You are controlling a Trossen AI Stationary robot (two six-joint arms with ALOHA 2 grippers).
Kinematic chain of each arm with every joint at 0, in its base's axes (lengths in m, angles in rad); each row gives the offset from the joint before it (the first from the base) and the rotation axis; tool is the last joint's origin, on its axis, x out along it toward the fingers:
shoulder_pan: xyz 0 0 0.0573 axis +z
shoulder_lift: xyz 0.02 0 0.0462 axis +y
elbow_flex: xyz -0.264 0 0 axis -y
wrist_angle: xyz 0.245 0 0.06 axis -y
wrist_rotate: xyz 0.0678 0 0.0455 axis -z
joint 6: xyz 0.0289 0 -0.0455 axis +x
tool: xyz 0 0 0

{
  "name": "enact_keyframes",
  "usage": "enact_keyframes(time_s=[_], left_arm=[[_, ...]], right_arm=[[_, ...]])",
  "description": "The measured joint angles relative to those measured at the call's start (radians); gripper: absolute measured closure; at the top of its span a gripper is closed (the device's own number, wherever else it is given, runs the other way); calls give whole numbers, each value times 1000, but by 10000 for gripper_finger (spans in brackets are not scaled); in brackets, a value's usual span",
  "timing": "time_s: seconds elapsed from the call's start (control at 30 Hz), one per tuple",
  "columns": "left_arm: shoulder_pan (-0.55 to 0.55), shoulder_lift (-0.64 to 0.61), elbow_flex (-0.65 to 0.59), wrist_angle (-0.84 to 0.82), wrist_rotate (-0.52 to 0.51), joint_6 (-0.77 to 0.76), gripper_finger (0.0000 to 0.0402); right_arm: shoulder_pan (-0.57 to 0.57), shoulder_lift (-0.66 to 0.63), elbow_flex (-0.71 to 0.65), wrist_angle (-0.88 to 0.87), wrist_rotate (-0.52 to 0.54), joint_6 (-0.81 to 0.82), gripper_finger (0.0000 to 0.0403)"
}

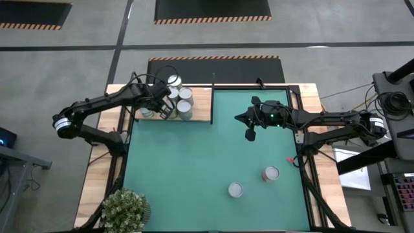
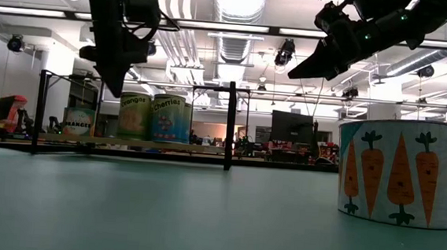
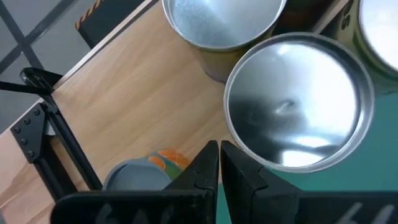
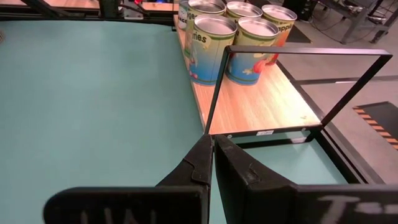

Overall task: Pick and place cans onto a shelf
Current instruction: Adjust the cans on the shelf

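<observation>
With both grippers clenched empty, the left gripper (image 1: pixel 169 110) hung over the shelf (image 1: pixel 202 105) at 11 o'clock and the right gripper (image 1: pixel 250 134) hung mid-bench, so the next move, apparently, called for fetching a can (image 1: pixel 271 173) at 5 o'clock.

Low view: carrot-label can (image 2: pixel 395 170) is standing near lens; it is wholly in frame. Both arms are entering from top edge, upper links cut off. Labels on shelf cans (image 2: pixel 154 117) are only partly legible. Left wrist view: left gripper (image 3: pixel 219 163) is masking part of a can lid (image 3: pixel 300 107); neighbouring cans are being cropped by frame edges. High view: can labels too small to read.
</observation>
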State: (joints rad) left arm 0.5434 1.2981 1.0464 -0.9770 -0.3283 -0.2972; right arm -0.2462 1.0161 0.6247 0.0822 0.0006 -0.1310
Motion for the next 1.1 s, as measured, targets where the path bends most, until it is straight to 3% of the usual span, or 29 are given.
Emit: enact_keyframes(time_s=[1.1], left_arm=[[-23,-36,0,40,-3,-20,402]], right_arm=[[0,0,0,0,0,-1,394]])
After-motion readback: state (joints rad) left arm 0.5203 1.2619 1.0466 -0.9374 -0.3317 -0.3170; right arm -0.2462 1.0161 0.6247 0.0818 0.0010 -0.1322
